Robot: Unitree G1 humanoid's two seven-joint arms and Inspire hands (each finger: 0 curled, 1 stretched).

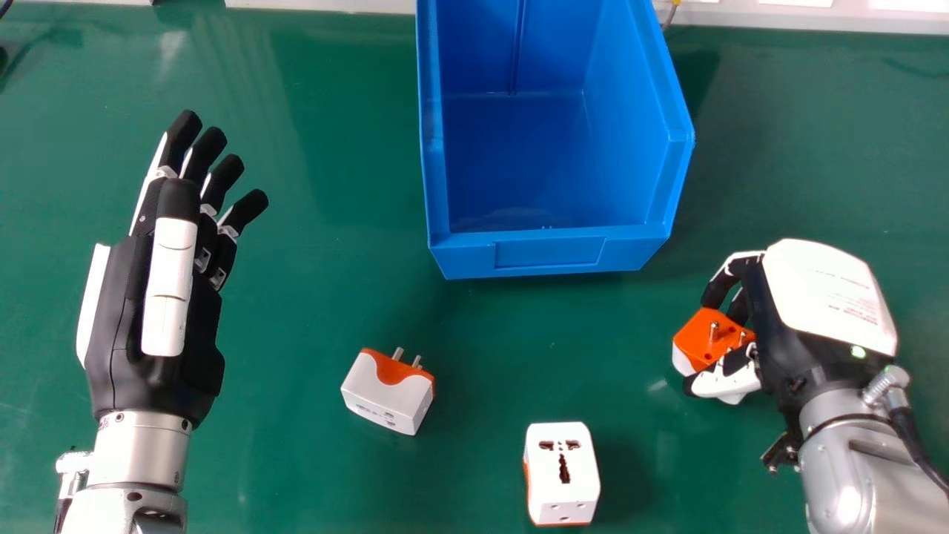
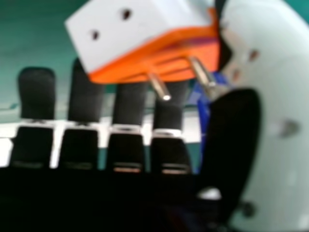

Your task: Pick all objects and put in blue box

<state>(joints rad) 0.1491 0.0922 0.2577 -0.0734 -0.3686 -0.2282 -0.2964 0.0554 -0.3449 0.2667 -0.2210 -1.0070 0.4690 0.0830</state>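
Right of the blue box [image 1: 550, 252], our right hand [image 1: 812, 315] pinches a plug adapter [image 1: 700, 340], presumably so we can lift it in, our straight-fingered left hand [image 1: 156, 297] idle left of two more adapters [image 1: 387, 393] [image 1: 561, 471].

The left hand [image 1: 118, 356] is pairing matte black with white casing. The right hand [image 1: 830, 297] is wearing a white, faintly printed back plate [image 1: 819, 282], a green light [image 1: 858, 351] glowing; a black cable [image 1: 906, 430] is trailing over its silver forearm [image 1: 852, 460].
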